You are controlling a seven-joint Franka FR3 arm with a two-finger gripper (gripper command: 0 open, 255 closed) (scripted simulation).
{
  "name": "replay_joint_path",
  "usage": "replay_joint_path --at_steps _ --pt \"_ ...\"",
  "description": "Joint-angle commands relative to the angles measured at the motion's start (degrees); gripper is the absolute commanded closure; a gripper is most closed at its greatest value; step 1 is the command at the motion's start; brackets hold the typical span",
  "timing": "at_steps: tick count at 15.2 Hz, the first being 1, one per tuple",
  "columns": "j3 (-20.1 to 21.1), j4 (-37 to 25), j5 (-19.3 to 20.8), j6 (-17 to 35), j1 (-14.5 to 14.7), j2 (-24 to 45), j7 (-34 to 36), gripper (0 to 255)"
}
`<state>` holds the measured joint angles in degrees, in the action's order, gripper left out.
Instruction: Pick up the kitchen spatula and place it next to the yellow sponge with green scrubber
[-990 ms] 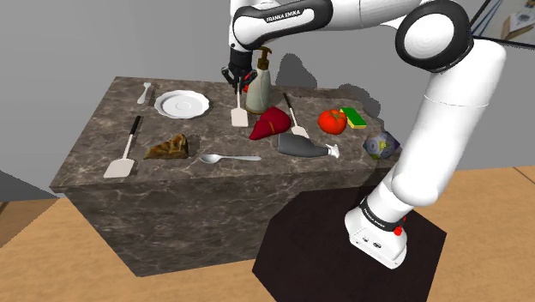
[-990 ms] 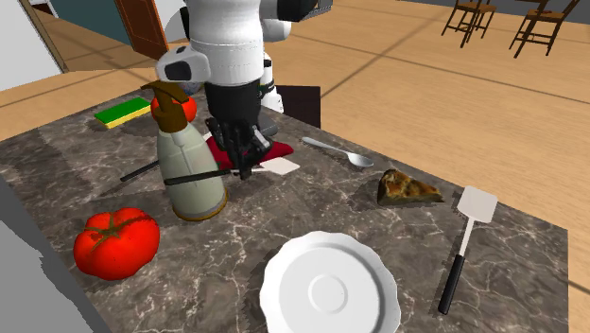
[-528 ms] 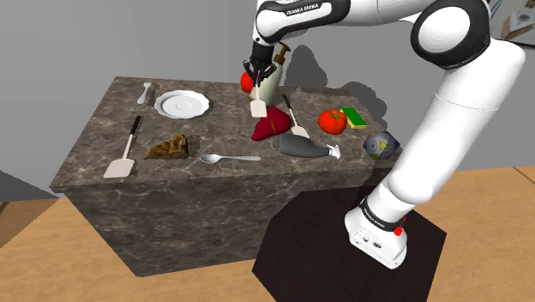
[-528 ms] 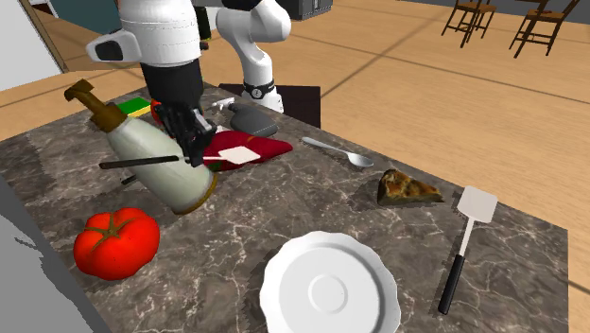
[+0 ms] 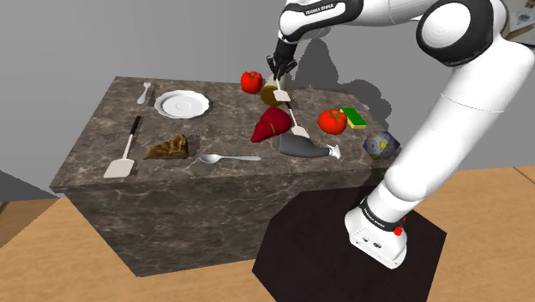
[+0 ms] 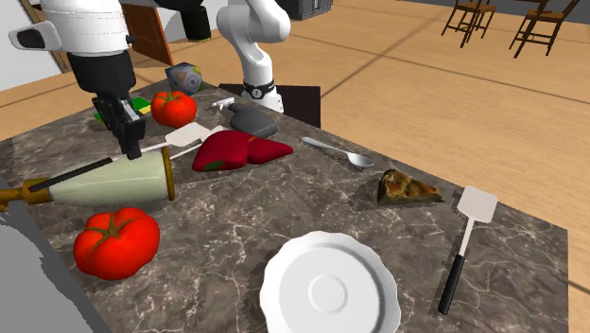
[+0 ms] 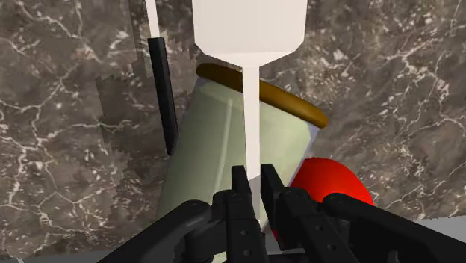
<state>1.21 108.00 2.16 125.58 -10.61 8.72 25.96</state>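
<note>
Above the dark marble counter (image 5: 94,163), the black gripper (image 7: 252,179) pinches the white flat-bladed spatula (image 7: 249,26) by its thin stem; pickup looks done. Carrying it to the yellow-and-green rectangular sponge (image 5: 353,116) and releasing are left.

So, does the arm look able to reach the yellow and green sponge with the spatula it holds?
Probably yes: the spatula is clasped in the jaws, and the sponge lies a short way off with nothing tall between. The tomato beside it crowds the near side, so a spot there looks tight.
</note>
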Motion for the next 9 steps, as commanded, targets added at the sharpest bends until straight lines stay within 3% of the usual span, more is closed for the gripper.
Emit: replay_joint_path --at_steps 1,9 --pt "-0.85 0.09 -0.42 -4.31 -1.3 0.95 -2.67 255" --pt "-4.85 -2.22 -2.08 -4.7 -7.47 2.69 -13.55 255"
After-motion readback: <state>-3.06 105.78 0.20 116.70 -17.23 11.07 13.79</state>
